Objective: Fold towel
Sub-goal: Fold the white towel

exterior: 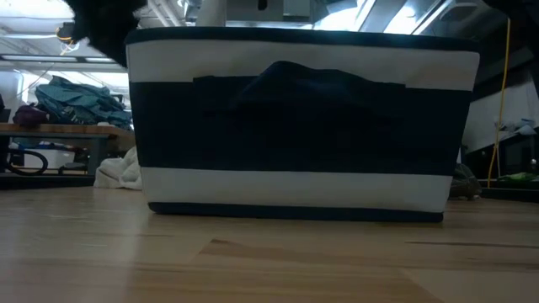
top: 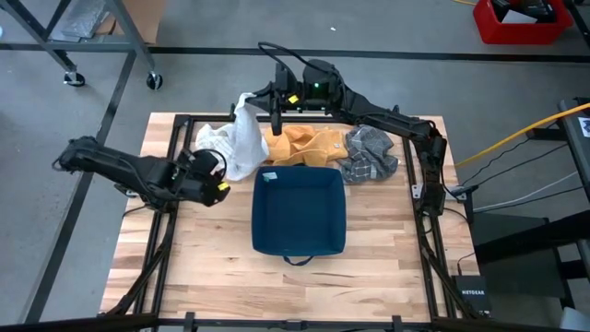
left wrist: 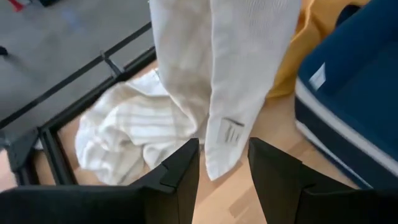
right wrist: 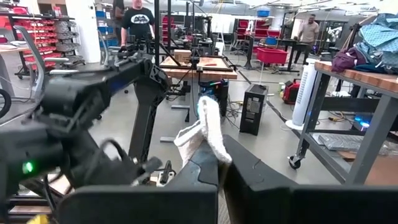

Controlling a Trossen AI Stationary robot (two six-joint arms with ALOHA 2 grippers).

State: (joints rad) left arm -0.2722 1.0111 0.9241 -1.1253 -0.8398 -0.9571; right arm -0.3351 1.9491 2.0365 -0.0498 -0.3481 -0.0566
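A white towel [top: 241,129] hangs from my right gripper [top: 260,98], which is shut on its top above the table's far left part. The towel's lower part lies heaped on the wood [left wrist: 124,137]. One hanging strip with a sewn label [left wrist: 233,130] ends in front of my left gripper [left wrist: 222,152]. That gripper [top: 218,173] is open and well above the table's left, its fingers on either side of the strip's bottom corner. Whether they touch it, I cannot tell. My right gripper pinches a bunched bit of the towel's upper end [right wrist: 206,134] between its two shut fingers, and a tuft sticks out past the fingertips. The fingers lie about level, pointing toward the table's left. The towel hangs below them, and its lower end [top: 214,140] rests on the table.
A navy basket [top: 300,214] stands in the table's middle and fills the low view as a navy-and-white striped wall [exterior: 295,126]. Behind it lie an orange towel [top: 297,144] and a grey patterned towel [top: 371,153]. People stand in the room beyond the table.
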